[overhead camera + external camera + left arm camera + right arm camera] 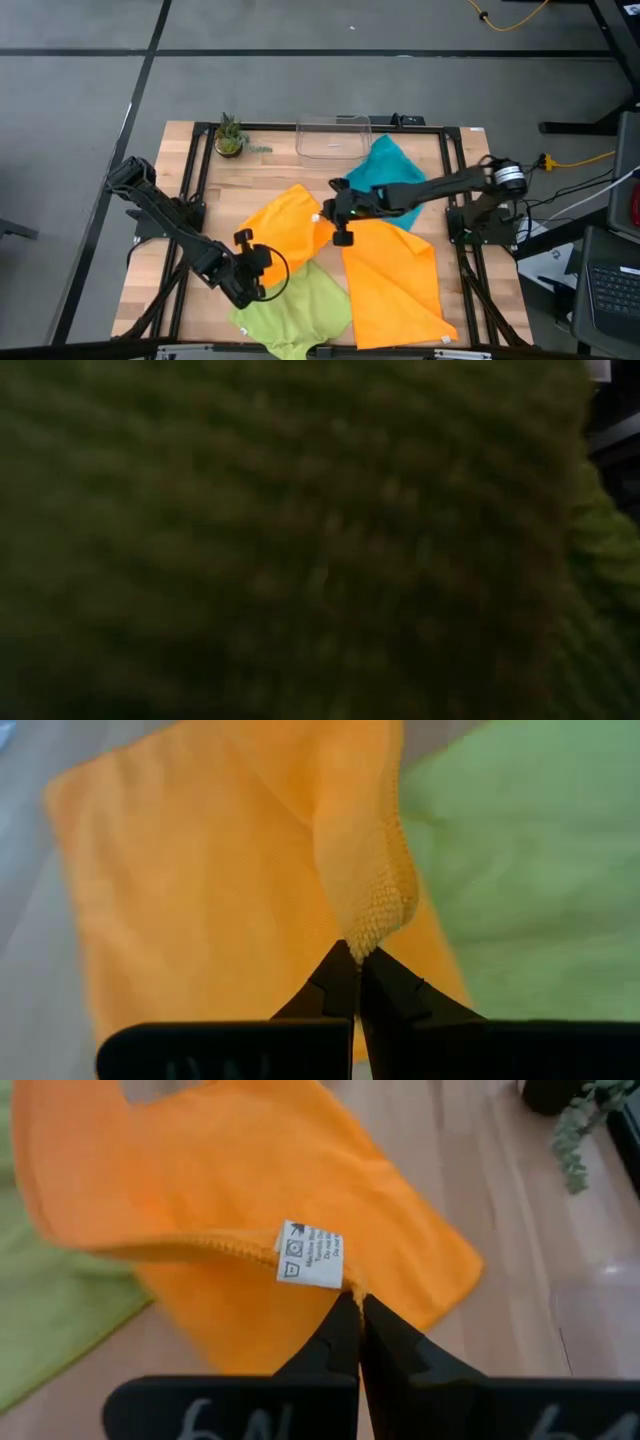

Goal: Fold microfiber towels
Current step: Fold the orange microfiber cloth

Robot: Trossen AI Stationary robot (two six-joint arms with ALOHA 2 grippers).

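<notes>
I have both tools clamped on corners of the orange towel [285, 225] beside the green towel [300, 310]: left tool [357, 955], right tool [352, 1295], ready to fold.

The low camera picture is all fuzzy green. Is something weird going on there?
Yes. The lime green towel hangs over the table's front edge and drapes right over the low camera, so its fuzzy weave fills that view. Elsewhere, each gripper just pinches a corner of the same orange towel: left gripper, right gripper.

Blurred lime green towel [300, 540] filling the frame, apparently pressed against the lens
</notes>
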